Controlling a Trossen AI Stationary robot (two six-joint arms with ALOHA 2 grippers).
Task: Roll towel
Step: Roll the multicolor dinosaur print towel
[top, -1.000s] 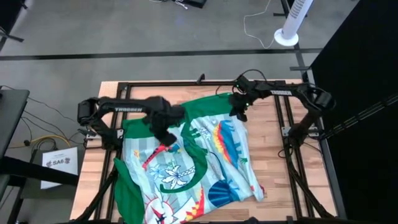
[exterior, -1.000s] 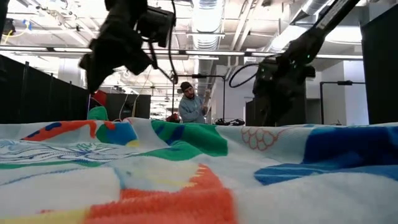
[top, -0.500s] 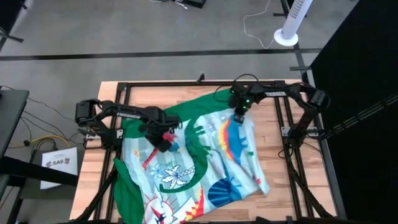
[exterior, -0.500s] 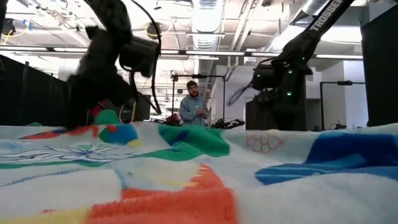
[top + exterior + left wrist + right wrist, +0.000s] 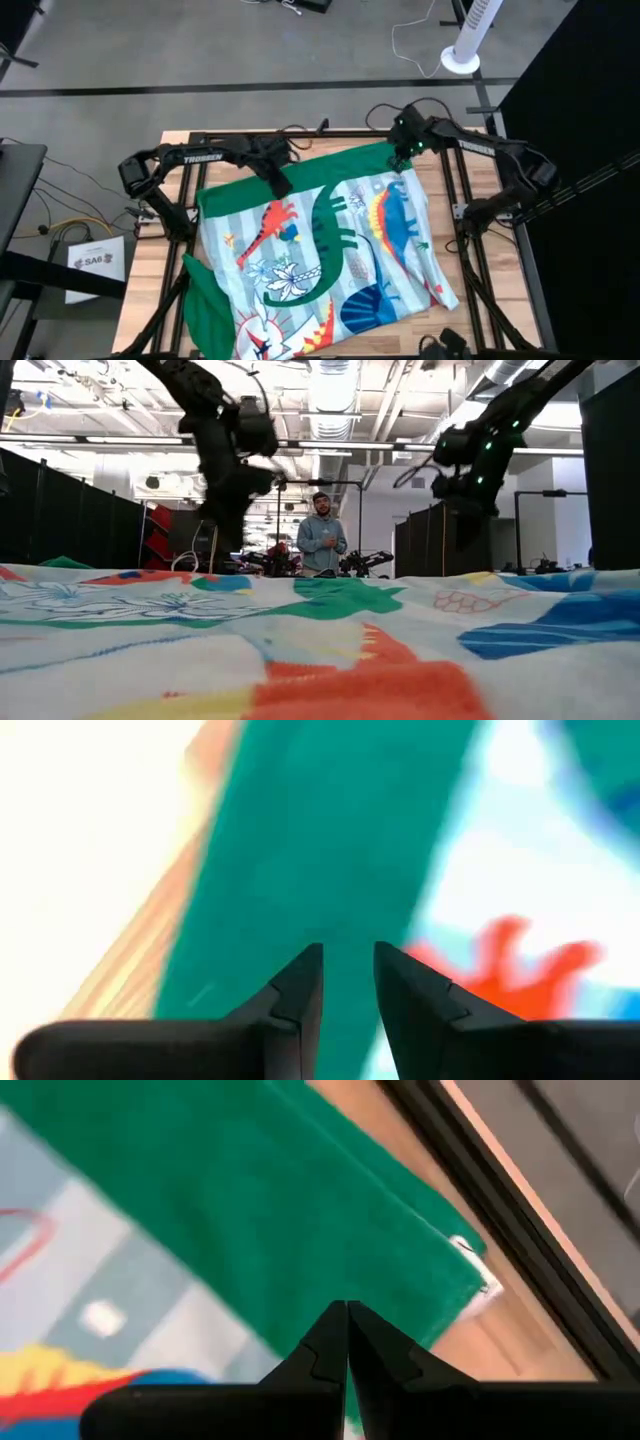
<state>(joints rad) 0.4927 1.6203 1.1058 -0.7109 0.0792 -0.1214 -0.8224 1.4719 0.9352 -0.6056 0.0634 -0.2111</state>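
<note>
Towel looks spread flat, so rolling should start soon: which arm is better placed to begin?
Probably the right: its tool sits at the towel's far corner. The left tool hovers mid-edge, fingers slightly apart, holding nothing.

A wooden table (image 5: 443, 245) of pale planks, framed by black metal rails (image 5: 300, 133), carries a single cloth: the towel (image 5: 320, 255). The towel lies spread nearly flat, print side up, covering most of the tabletop. Its green border runs along the table's far edge, just inside the rail, and its near end hangs past the table's near edge, with a green fold bunched at the near left corner. Bare wood shows along the left and right edges and at the far corners.
</note>
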